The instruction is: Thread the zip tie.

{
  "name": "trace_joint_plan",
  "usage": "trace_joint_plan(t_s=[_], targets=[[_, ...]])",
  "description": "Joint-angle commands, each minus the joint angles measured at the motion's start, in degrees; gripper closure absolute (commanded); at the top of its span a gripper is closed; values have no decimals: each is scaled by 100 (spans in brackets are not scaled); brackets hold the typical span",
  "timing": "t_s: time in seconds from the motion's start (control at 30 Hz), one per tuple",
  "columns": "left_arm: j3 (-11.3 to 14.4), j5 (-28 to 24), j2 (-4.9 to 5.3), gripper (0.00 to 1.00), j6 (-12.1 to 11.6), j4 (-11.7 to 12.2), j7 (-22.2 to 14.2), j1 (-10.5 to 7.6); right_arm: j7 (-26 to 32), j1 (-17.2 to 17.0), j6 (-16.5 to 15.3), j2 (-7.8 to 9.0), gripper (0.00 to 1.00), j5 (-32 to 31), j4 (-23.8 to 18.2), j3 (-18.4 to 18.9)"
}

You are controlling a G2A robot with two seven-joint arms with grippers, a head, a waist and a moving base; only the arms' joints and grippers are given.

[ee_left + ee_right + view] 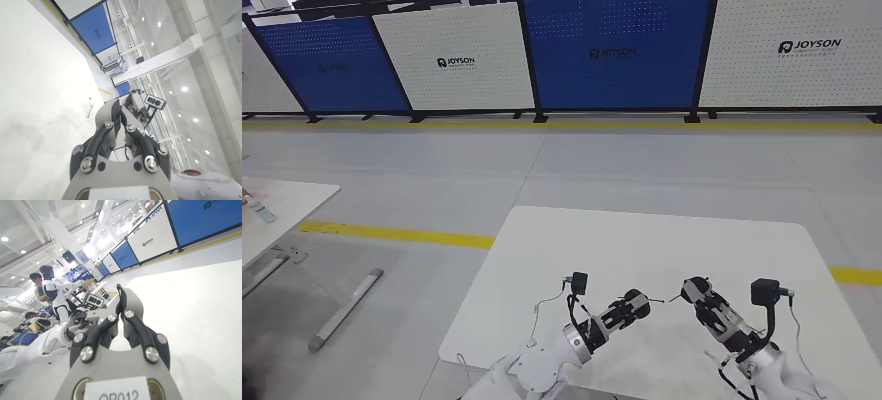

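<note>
The right gripper [121, 296] had its fingers clamped on the zip tie [118, 286], whose head stuck out past the tips, above the 6 o'clock half of the table [642, 240]. The left gripper [118, 110], at its 9 o'clock, was pinched closed; whether it held the strap's tail could not be told. The slot was tiny, so a slight misalignment would likely make the tail miss or buckle, or the grippers bump. Logos marked the panels [617, 55] at 12 o'clock, and a printed label [115, 387] sat on the right gripper's base.
</note>
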Motion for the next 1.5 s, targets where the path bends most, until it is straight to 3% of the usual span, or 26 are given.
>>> trace_joint_plan(t_s=[0.0,0.17,0.33,0.43,0.97,1.47], targets=[[-1,2,0,100,1,1,2,0,1,-1,0,0,100,1,-1,1],[-1,2,0,100,1,1,2,0,-149,-18,46,-21,100,-42,-27,6],[-1,2,0,100,1,1,2,0,-1225,-214,19,-114,100,-639,27,-135],[-1,2,0,100,1,1,2,0,-1511,-291,-5,-156,100,-744,63,-237],[-1,2,0,100,1,1,2,0,-1508,-291,8,-158,100,-746,65,-236],[-1,2,0,100,1,1,2,0,-1562,-291,-5,-259,100,-896,179,-316]])
